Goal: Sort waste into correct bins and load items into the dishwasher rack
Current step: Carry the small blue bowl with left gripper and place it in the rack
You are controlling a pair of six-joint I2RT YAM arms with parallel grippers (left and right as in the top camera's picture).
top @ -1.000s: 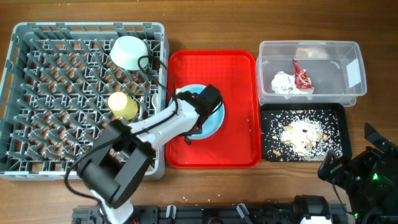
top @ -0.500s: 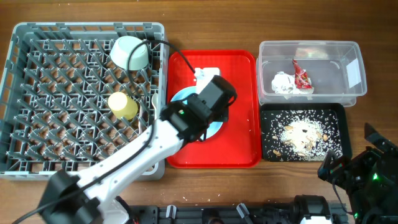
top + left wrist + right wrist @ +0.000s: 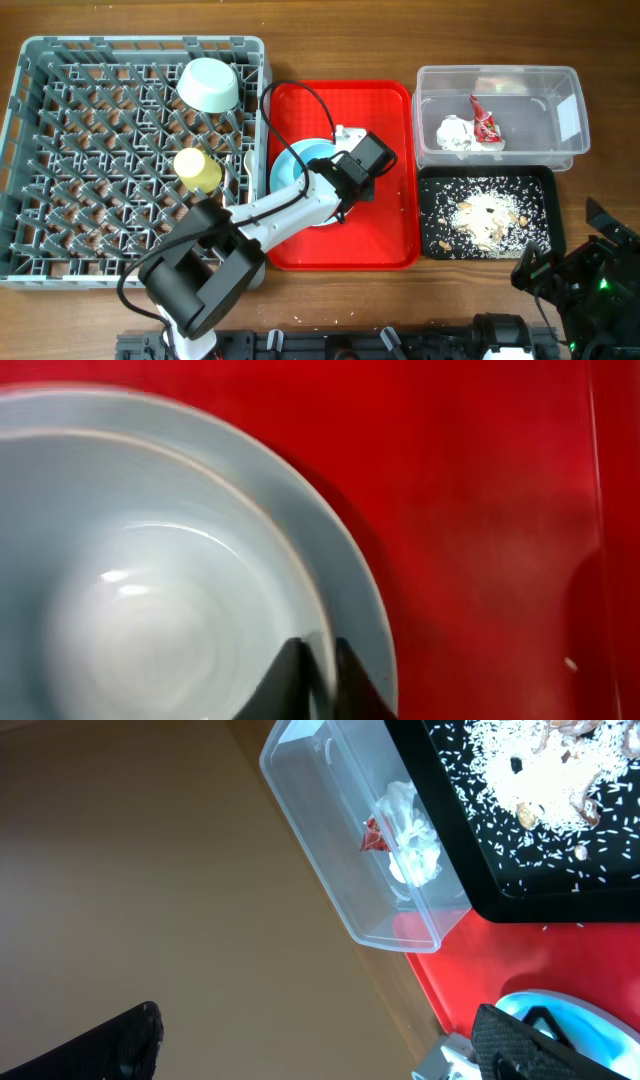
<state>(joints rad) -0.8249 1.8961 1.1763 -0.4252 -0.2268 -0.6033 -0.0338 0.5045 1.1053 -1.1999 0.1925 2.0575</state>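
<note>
The left arm has swung since a second ago: its wrist, which then sat over the middle of the pale blue plate (image 3: 250,472), now lies further to the right over the red tray (image 3: 395,230), and the light blue bowl (image 3: 150,620) shows uncovered beside it. The left gripper (image 3: 315,665) has its two dark fingers pressed together, pinching the bowl's thin rim between them. The bowl is smooth and glossy with a round, shallow well, and it sits inside the plate, whose wider flat lip rings it; both rest on the slick red plastic tray. Off at the table's near right corner the right gripper (image 3: 315,1020) has not moved, its fingers spread wide with nothing between them. The big grey dishwasher rack (image 3: 60,150), all lattice walls and pegs, holds a mint-green bowl (image 3: 208,85) tipped on its side near the back and a small yellow cup (image 3: 197,170) lower down. The clear plastic tub (image 3: 545,100) contains a crumpled white napkin (image 3: 455,133) and a red-and-white wrapper (image 3: 487,122) just beside it. In front of it the shallow black tray (image 3: 553,210) carries crumbly beige-white food scraps (image 3: 485,215), scattered like rice over most of its floor. Everything stands on a brown wooden table (image 3: 330,40).
</note>
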